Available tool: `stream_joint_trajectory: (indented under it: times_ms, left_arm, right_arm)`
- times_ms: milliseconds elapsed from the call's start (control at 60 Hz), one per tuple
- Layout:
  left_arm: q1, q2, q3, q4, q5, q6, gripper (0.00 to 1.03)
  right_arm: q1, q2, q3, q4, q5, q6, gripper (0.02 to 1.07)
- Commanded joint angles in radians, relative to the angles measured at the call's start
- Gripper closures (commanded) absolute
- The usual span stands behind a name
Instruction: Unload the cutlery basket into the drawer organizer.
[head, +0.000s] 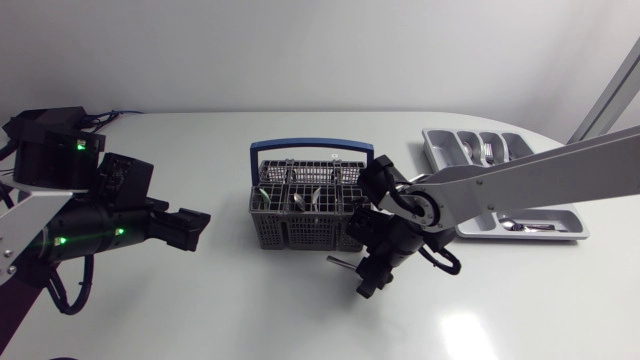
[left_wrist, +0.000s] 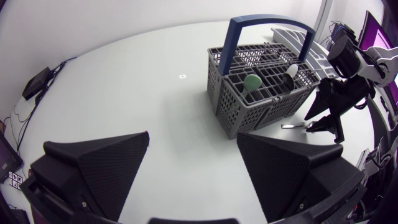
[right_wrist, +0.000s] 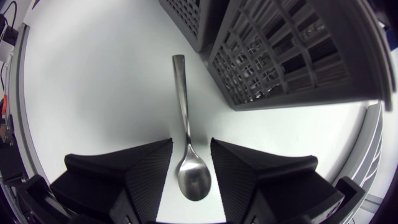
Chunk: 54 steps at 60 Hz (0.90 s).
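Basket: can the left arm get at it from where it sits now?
Probably yes. The left hand is open and faces the basket across bare table, nothing between. The right hand, open around a spoon, sits at the basket's far side, so that side looks crowded.

**Desk:** Which surfaces shine?

**Photographer:** The spoon (right_wrist: 186, 155) is polished, mirror-bright metal. The white table (head: 200, 300) is smooth with a soft sheen. At far right, the right arm (head: 540, 175) has a link of satin silver-grey metal.

**Desk:** And the dull ones?

**Photographer:** The cutlery basket (head: 300, 235) is matt grey plastic lattice under a smooth blue handle (head: 310, 146). The drawer organizer (head: 432, 155), far right, is grey plastic with a slight gloss. On the left gripper (left_wrist: 193, 134), the fingers (left_wrist: 106, 165) are matt black and finely textured.
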Motion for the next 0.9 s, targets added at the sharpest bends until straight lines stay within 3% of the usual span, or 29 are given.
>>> stream_joint_trajectory:
  times_ms: [0,50,150,533,883]
  left_arm:
    - [-0.012,-0.004,-0.029,0.007,0.005,0.020,0.05]
    - [-0.013,-0.004,-0.029,0.007,0.004,0.020,0.05]
    - [-0.015,-0.005,-0.032,0.007,0.004,0.020,0.05]
    - [-0.026,-0.008,-0.035,0.007,0.004,0.015,0.05]
    - [-0.030,-0.013,-0.040,0.008,0.004,0.012,0.05]
  right_arm:
    - [0.003,0.027,0.015,0.001,-0.006,-0.029,0.66]
    - [0.002,0.029,0.016,0.003,-0.008,-0.033,0.67]
    - [-0.001,0.033,0.021,0.004,-0.008,-0.038,0.81]
    - [-0.004,0.032,0.021,-0.078,-0.057,-0.041,1.01]
    - [-0.161,-0.198,-0.080,-0.108,-0.055,0.030,1.01]
